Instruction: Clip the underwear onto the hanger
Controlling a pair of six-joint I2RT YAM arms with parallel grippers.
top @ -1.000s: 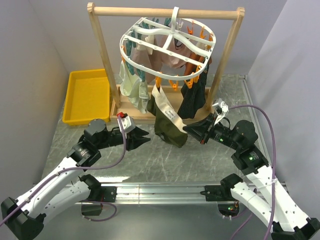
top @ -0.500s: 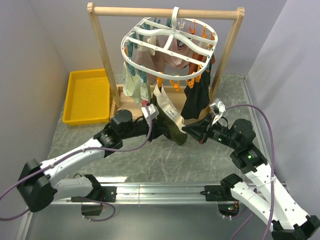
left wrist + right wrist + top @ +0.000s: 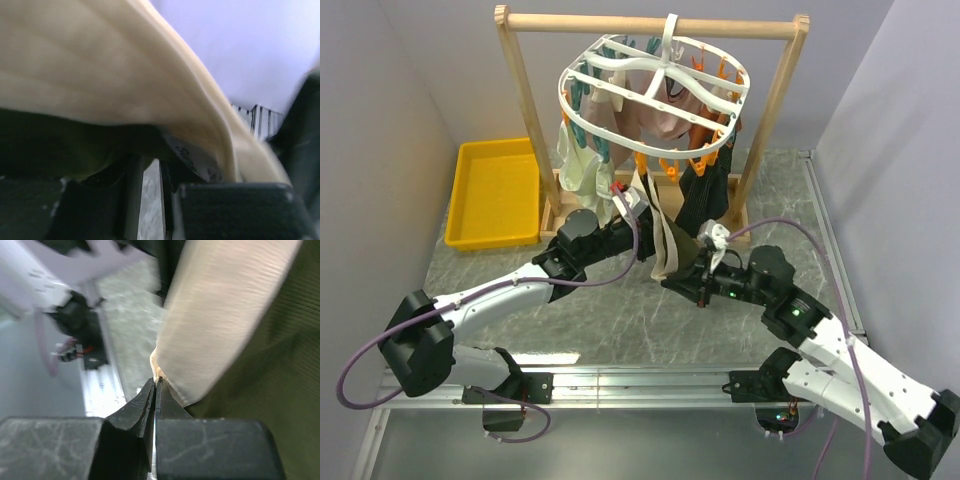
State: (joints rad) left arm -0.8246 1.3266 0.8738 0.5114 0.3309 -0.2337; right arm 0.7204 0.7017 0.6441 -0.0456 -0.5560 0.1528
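The white oval hanger (image 3: 655,95) hangs by its hook from the wooden rail. The olive-green underwear (image 3: 688,250) with its beige waistband (image 3: 665,225) dangles from an orange clip on the hanger's near rim. My left gripper (image 3: 645,238) is up against the waistband. In the left wrist view the waistband (image 3: 100,65) drapes over the fingertips of the left gripper (image 3: 150,160), whose jaws stand narrowly apart. My right gripper (image 3: 672,283) is shut on the waistband's lower corner, and the right wrist view shows the right gripper (image 3: 156,382) closed on the underwear (image 3: 260,380).
A yellow tray (image 3: 495,190) sits at the back left. The wooden rail frame (image 3: 525,120) stands behind the arms. A black ribbed garment (image 3: 705,195), pale garments (image 3: 582,165) and a pinkish-beige garment (image 3: 660,115) hang from the same hanger.
My left arm reached forward and up to the underwear, and its jaws narrowed. My right arm moved left, carrying the lower corner with it.
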